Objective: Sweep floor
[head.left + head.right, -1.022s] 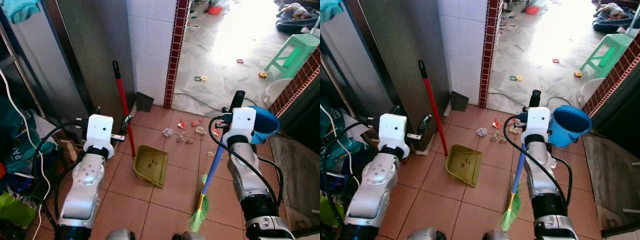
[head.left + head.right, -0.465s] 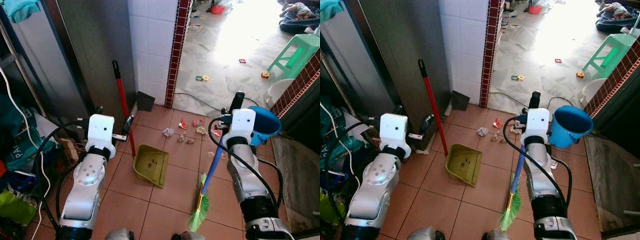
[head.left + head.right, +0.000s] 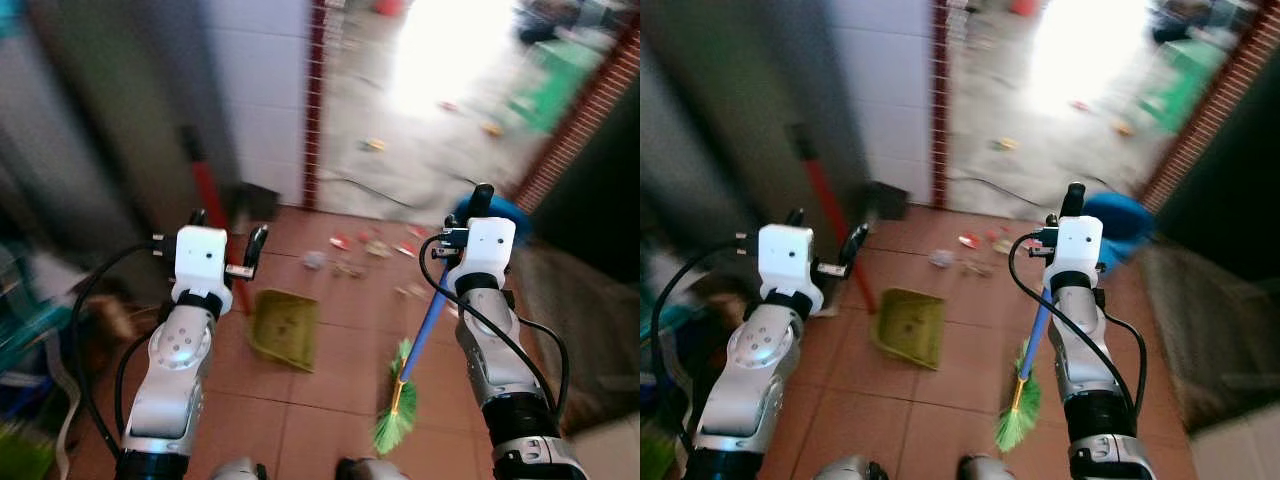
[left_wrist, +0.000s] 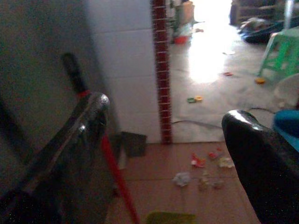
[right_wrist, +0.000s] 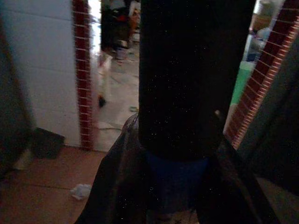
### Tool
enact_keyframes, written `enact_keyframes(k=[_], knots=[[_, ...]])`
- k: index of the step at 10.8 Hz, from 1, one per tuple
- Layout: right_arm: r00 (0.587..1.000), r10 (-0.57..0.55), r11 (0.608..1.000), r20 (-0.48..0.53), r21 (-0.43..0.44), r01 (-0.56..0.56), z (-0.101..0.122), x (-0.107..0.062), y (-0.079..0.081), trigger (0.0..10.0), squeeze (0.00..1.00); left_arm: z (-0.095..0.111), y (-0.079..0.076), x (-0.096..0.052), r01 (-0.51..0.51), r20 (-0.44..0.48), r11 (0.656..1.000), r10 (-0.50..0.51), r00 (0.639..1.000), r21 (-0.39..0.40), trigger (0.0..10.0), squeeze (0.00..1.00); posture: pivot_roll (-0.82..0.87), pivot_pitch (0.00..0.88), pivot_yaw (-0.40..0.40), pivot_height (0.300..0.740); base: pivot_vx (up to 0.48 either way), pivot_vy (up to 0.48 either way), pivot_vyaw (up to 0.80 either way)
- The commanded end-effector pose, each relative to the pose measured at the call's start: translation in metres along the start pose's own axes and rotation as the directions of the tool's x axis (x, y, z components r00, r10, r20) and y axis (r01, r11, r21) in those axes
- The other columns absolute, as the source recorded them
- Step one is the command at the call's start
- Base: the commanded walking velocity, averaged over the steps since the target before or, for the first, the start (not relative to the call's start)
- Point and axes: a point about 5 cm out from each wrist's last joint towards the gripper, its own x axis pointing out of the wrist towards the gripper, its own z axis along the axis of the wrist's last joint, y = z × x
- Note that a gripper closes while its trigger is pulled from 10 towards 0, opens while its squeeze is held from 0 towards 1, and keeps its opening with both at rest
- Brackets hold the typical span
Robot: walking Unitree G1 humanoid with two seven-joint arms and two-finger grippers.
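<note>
The right gripper pinched the broom high on its blue handle, bristles on the tiles short of the litter. The left gripper stood spread, empty. Light, stiff handle, floppy bristles; a lower hold would probably steady it.

My head stereo pair looks forward and down, blurred; both eyes share tiled floor, dustpan near centre, litter at 12 o'clock. Left wrist camera faces ahead between own fingers, same litter and red handle further off. Right wrist camera sits very near broom handle, brick doorway beyond.
</note>
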Motion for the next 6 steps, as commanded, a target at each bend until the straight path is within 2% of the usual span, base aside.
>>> enact_keyframes(k=[1,2,5,6], knots=[[1.000,-0.003,1.000,0.005,-0.013,0.003,0.0019,-0.0004,-0.0036,10.0,0.00,0.0078,-0.0014,0.0006,0.011,0.023,1.000,-0.011,1.000,-0.006,10.0,0.00,0.09,0.036,-0.038,0.740,0.000,0.000,-0.69],[1.000,0.000,1.000,0.004,-0.016,0.000,0.0021,-0.0011,-0.0037,10.0,0.00,0.0080,-0.0020,-0.0003,0.026,0.026,1.000,-0.025,0.999,-0.014,10.0,0.00,0.08,0.034,-0.035,0.740,0.000,0.000,-0.66],[1.000,-0.002,1.000,0.003,-0.008,0.002,0.0010,-0.0035,0.0004,10.0,0.00,0.0107,-0.0008,0.0028,0.059,0.025,0.998,-0.059,0.998,-0.016,10.0,0.00,0.08,0.033,-0.016,0.740,0.291,0.000,-0.66],[1.000,-0.001,1.000,0.005,-0.005,0.001,0.0011,-0.0038,0.0010,10.0,0.00,0.0126,-0.0011,0.0047,0.066,0.030,0.998,-0.065,0.997,-0.019,10.0,0.00,0.08,0.036,-0.015,0.740,0.304,0.292,-0.66]])
